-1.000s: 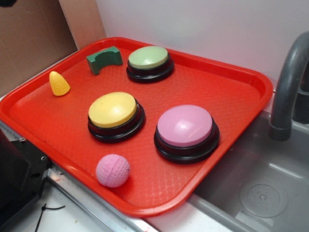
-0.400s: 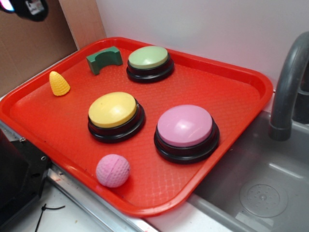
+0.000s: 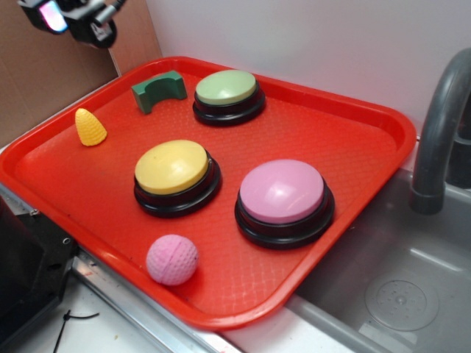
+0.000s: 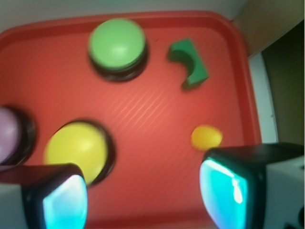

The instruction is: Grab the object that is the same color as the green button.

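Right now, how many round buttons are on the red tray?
3. The green button is at the back beside the green arch block, the yellow button in the middle, the pink button toward the sink.

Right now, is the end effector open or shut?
Open. In the wrist view the end effector has its two fingers wide apart with bare red tray between them, holding nothing.

I see a white wall (image 3: 331, 44) behind, a brown cardboard panel (image 3: 44, 81) at left, a grey sink (image 3: 390, 287) and a grey faucet (image 3: 438, 125) at right.
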